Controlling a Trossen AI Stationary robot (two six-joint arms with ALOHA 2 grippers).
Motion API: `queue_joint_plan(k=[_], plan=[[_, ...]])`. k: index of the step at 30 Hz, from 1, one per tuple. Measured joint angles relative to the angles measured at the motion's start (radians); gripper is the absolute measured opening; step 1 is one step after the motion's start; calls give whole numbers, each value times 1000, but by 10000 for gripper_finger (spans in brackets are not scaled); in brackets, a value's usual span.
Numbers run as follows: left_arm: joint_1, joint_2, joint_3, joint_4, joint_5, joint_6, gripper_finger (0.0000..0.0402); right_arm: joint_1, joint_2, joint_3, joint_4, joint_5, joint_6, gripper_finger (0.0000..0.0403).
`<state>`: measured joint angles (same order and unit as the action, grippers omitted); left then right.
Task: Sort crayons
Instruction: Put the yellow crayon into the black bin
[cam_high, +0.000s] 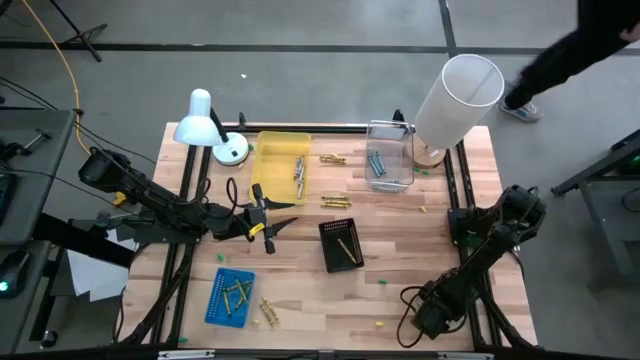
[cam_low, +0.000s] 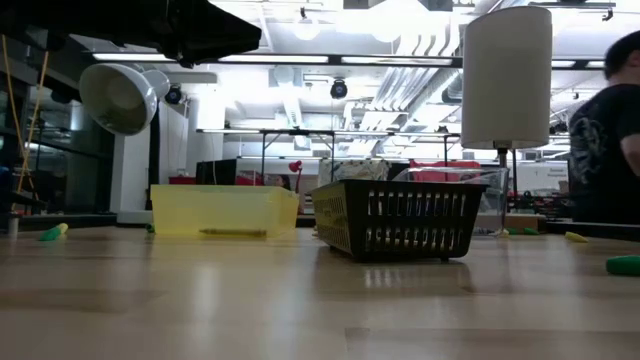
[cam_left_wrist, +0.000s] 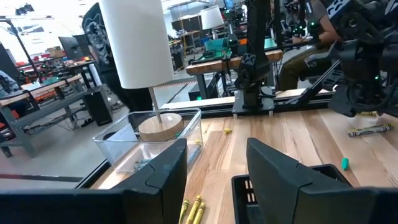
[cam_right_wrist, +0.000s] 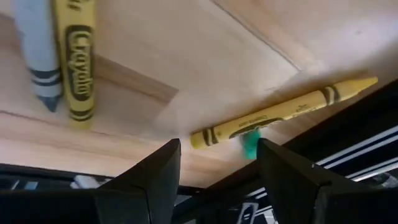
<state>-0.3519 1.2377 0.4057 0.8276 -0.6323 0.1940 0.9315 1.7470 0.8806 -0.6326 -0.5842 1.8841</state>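
My left gripper hangs open above the table between the yellow tray and the black basket. In the left wrist view three yellow crayons lie on the wood below its fingers. My right gripper is low at the table's near right and stands open. Just past its fingertips a yellow crayon lies flat on the wood, with another yellow crayon and a greyish one farther off. More crayons lie loose and in the trays.
A blue tray stands near left and a clear tray at the far middle. A white desk lamp and a tall white lampshade stand at the far edge. A person walks beyond the far right corner.
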Motion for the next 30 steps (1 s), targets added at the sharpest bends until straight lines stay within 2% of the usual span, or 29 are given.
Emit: queue_joint_plan(k=[11, 22, 30], plan=[[0, 0, 0, 0, 0, 0, 154, 1, -1, 0, -60, 81, -78, 204], [0, 0, 0, 0, 0, 0, 154, 2, -3, 2, -59, 140, -309, 204], [0, 0, 0, 0, 0, 0, 154, -10, -3, 2, -74, 140, -169, 204]])
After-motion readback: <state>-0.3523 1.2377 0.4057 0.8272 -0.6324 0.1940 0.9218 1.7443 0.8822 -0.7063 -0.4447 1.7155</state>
